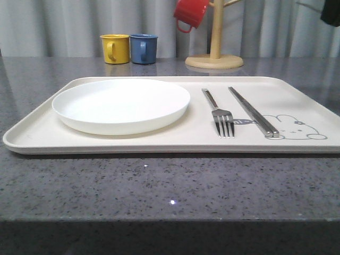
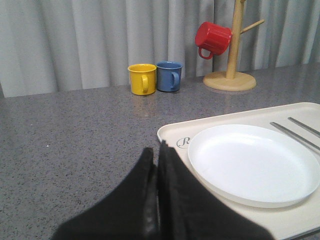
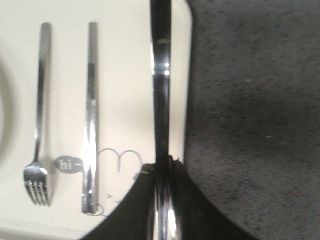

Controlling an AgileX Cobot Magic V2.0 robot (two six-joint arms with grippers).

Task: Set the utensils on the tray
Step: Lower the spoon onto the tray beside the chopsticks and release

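Right end effector (image 3: 162, 175) was clamped on the spoon (image 3: 161, 85), whose handle hung above the tray (image 3: 125, 60) near its edge, beside the chopsticks (image 3: 91, 115) and fork (image 3: 39, 125). Plate (image 1: 121, 104) already sat on the tray. To finish well, I judged the spoon should be shifted a little inward, kept parallel to the chopsticks, lowered until it touched, then released, lest it land on the rim or slide onto the worktop (image 3: 250, 100). Left end effector (image 2: 158, 165) was closed on nothing, clear of the plate.

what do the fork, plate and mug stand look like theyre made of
Fork: polished metal, judging by its bright mirror glints. Plate: smooth glossy white, plastic or ceramic; hard to tell. Mug stand: pale, matte wood by the look of it.
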